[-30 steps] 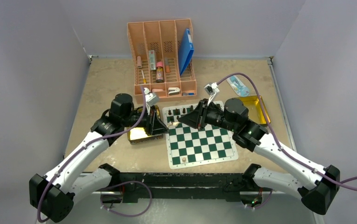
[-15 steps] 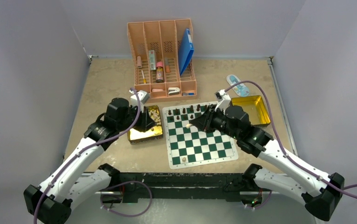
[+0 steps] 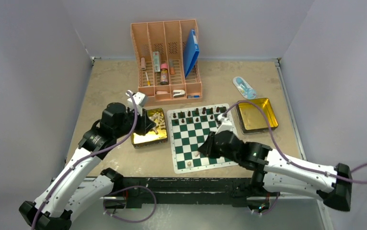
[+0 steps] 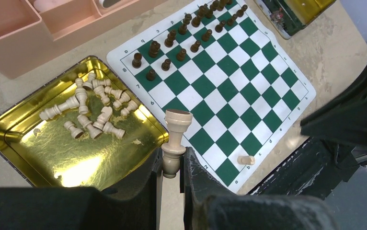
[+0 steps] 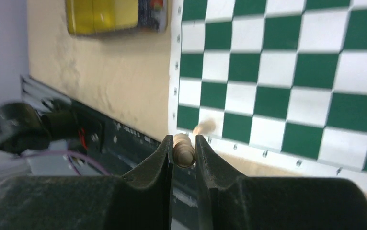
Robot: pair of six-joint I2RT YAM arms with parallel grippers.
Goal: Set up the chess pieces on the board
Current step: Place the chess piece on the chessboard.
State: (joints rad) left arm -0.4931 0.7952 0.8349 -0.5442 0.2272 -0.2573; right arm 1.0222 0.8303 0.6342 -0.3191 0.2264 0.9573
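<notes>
The board (image 3: 193,136) lies mid-table, with dark chess pieces (image 3: 198,113) in rows along its far edge. Several pale chess pieces (image 4: 90,110) lie in the left gold tin (image 3: 149,138). My left gripper (image 3: 149,127) hangs over that tin's right edge, shut on the head of a pale piece (image 4: 176,136). My right gripper (image 3: 201,151) is low over the board's near-left squares, shut on a small pale piece (image 5: 184,149). One pale pawn (image 4: 245,159) stands upright on the board near that corner.
A pink organiser (image 3: 167,57) with pens, bottles and a blue folder stands behind the board. A second gold tin (image 3: 256,115) sits right of the board, a small blue-and-white item (image 3: 244,86) behind it. The table's dark front rail (image 5: 66,129) runs close below the right gripper.
My right gripper has swung from the board's far rows to its near-left corner, still holding its piece. The left gripper has drawn back leftward from the board's edge to over the tin.
</notes>
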